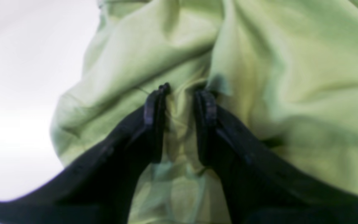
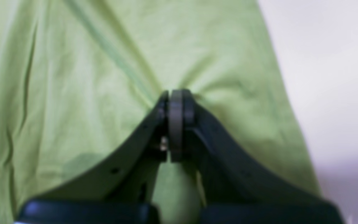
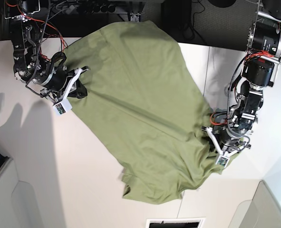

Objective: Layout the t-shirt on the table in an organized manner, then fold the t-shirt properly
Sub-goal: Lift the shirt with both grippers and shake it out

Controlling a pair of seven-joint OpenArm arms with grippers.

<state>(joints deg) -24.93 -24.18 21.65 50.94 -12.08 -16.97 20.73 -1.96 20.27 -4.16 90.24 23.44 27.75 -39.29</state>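
We are working the layout step, no folding yet. One t-shirt is lying on the table, spread diagonally from the far middle edge down to the near right, with its far end hanging off the table edge and the near part bunching in folds.

Two hands are on it. The right hand, at the left of the base view, is pinching the cloth at its left edge, jaws pressed together with fabric pulled taut into creases at the tips. The left hand, at the right of the base view, is gripping a ridge of cloth near the shirt's right near corner; its jaws are sitting slightly apart with a fold of fabric between them, so we judge it pinching a thick bunch.

Next move, as we judge it: both hands pulling apart and toward the middle of the table to flatten the body, bring the hanging end onto the table, and smooth the near crumpled hem.

Count: one shirt, one table, two hands.
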